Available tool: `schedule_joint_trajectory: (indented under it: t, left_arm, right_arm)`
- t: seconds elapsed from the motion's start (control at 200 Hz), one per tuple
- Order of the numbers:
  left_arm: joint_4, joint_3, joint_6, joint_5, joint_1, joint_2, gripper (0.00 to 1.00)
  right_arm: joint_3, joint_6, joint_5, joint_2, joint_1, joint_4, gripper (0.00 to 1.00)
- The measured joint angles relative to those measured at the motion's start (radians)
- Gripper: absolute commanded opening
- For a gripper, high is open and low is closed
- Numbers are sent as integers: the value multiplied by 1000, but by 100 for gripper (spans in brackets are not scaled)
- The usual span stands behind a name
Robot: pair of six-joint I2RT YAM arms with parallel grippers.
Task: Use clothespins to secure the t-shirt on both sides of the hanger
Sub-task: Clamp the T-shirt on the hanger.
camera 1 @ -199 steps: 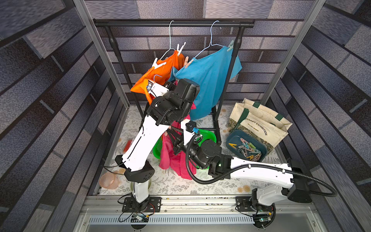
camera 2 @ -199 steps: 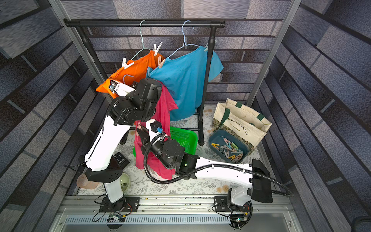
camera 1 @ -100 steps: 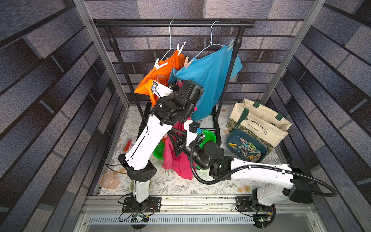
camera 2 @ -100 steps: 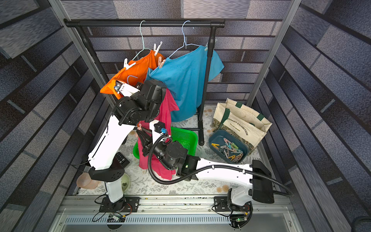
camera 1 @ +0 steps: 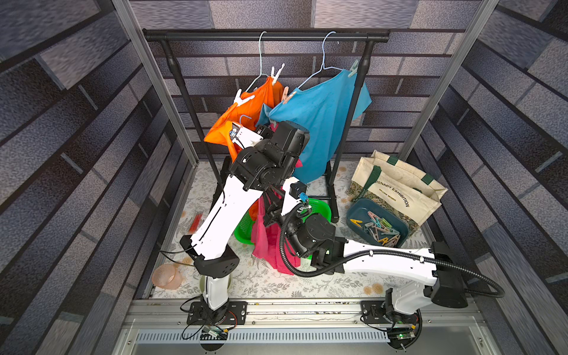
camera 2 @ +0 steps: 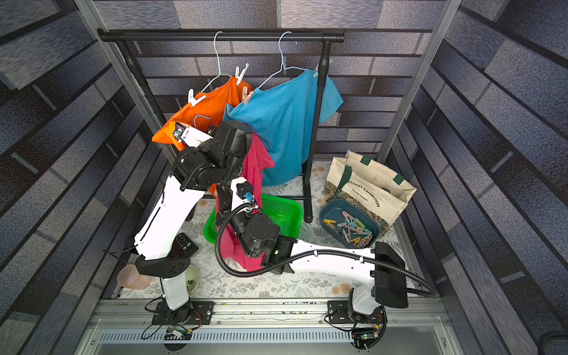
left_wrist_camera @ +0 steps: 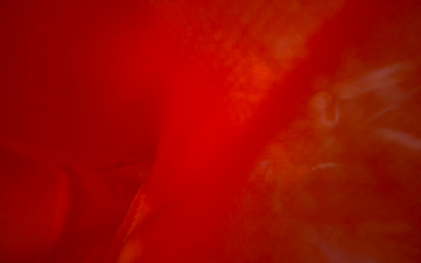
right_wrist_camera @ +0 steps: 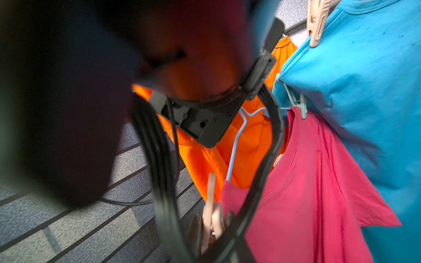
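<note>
The left gripper (camera 1: 238, 130) is clenched. The light-blue wire hanger (right_wrist_camera: 234, 145) carrying the pink cotton t-shirt (right_wrist_camera: 307, 182) hangs from that arm's end, clear of the black rail (camera 1: 267, 36). Just where the gripper pinches the wire is hidden, and its wrist view is smothered in red cloth. A mint-green clothespin (right_wrist_camera: 303, 109) already bites the far shoulder. The right gripper (right_wrist_camera: 213, 224) grasps a peach plastic clothespin (right_wrist_camera: 213, 211) near its spring, just beside the near shoulder where the wire slips into the fabric. Whether the prongs straddle the cloth, I cannot tell.

The step in hand looks like the second clip. To do it well, the pin's mouth should take both wire and fabric. It should sit square across the hanger's arm and be pushed on deep before the squeeze is eased. A bite on cloth alone would let the shirt slide. The left arm should brace the hanger, since it can swing under the push. Spare pastel clothespins (camera 1: 379, 229) lie in the dark-blue tray (camera 1: 353, 213) on the floral counter (camera 1: 261, 282), well apart.
</note>
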Motion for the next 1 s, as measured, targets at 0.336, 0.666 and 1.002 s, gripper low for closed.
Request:
schedule_joint_trajectory:
  t: [0.336,0.666,1.002]
  left_arm:
    - [7,6,1,0,20,0,0]
    - [-8,6,8,11,26,-2,0]
    - [6,26,40,29,43,0,0]
  right_arm:
    - [59,18,35,68,1,50,0]
    - [-10,97,-193,6,-8,3,0]
    - [59,124,-107,41,-5,-99,0]
